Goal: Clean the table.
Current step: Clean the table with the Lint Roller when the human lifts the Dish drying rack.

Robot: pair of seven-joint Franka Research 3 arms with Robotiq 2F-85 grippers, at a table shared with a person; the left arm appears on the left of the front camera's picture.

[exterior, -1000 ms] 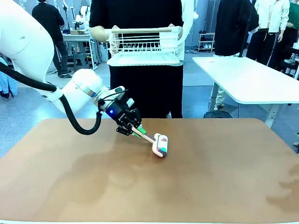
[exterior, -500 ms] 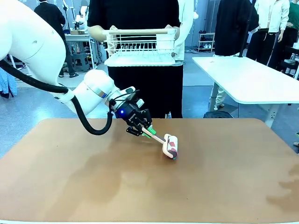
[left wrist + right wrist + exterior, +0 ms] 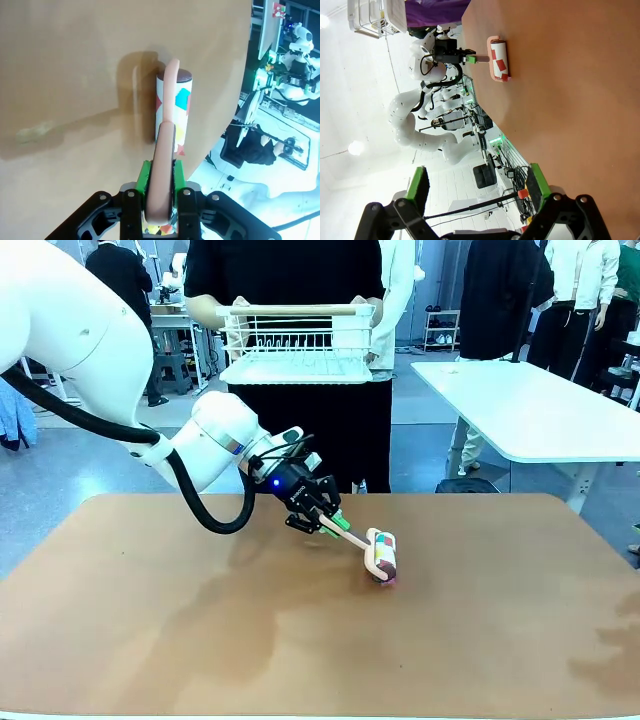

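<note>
Gripping the roller (image 3: 382, 555) by its handle (image 3: 352, 537) with the left claw (image 3: 330, 520) clamped tight, pressing the roller onto the desk (image 3: 480, 640) just ahead, handle in line with that claw, and keeping the right claw (image 3: 477, 187), spread apart, well away from the roller.

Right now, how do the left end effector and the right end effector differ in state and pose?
The left end effector is shut on the pink handle of the roller; the right end effector is open and holds nothing. The left one reaches low over the table, roller head on the surface; the right one is far from the roller. Both are black with green pads.
</note>
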